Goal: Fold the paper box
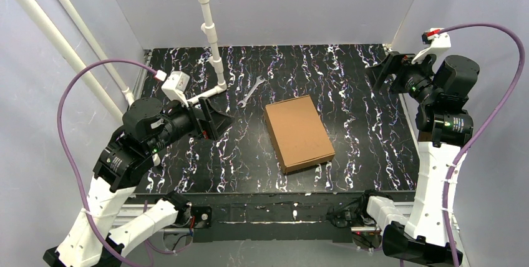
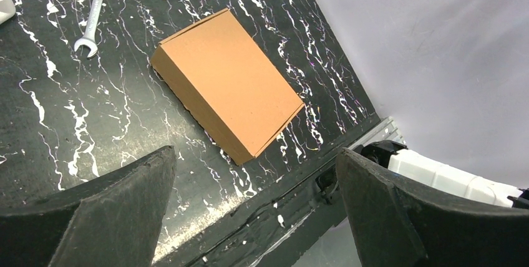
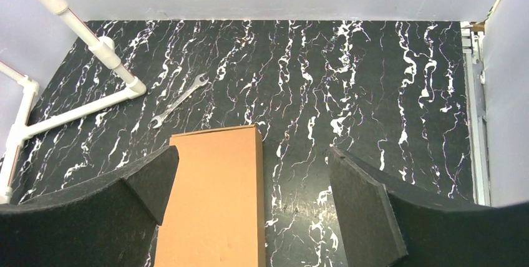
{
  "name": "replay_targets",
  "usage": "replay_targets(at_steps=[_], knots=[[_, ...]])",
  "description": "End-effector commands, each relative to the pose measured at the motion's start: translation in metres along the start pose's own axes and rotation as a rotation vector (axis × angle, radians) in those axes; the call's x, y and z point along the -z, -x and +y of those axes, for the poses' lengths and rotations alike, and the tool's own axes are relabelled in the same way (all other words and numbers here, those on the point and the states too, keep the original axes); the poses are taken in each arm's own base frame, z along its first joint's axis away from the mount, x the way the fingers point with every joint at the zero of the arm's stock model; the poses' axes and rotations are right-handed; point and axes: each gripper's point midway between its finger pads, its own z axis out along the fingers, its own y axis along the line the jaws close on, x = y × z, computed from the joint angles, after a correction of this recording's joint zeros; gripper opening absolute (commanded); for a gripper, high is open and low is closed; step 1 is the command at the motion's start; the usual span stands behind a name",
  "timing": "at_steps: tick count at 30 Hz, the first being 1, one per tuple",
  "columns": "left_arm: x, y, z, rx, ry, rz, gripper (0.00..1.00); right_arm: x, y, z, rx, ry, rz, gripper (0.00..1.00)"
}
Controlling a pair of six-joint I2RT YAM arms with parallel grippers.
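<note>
A shallow, rectangular brown corrugated-cardboard paper box (image 1: 298,133) lies closed and slightly askew at the centre of the overhead frame, on a black, white-veined marble-pattern tabletop (image 1: 368,123). Its lid is down flat and no loose flaps show, so the folding looks complete or very nearly so. Whether the lid's tabs are fully tucked cannot be made out from any view.

The left gripper (image 1: 215,120), at centre left, and the right gripper (image 1: 383,70), at upper right, both stand with fingers spread wide, holding nothing and well apart from the box.

The box's lower corner sits near the table's front edge at the bottom of the frame, leaving little margin there. A small silver open-ended steel spanner (image 1: 251,90) lies just above and left of the box without touching it, and a white plastic pipe frame (image 1: 209,30) rises at upper left. The widest open room lies to the right of the box and above it.
</note>
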Motion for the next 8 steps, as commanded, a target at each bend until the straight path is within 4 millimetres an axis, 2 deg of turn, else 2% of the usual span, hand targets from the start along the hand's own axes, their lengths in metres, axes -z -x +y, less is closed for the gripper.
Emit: replay_targets(at_steps=[1, 8], knots=[[0.0006, 0.0022, 0.0031, -0.020, 0.008, -0.020, 0.98, -0.0032, 0.0085, -0.0024, 0.006, -0.002, -0.039, 0.98], [0.0018, 0.0000, 0.0045, -0.017, 0.009, -0.024, 0.98, -0.0048, 0.0057, -0.0015, 0.005, 0.012, -0.031, 0.98]])
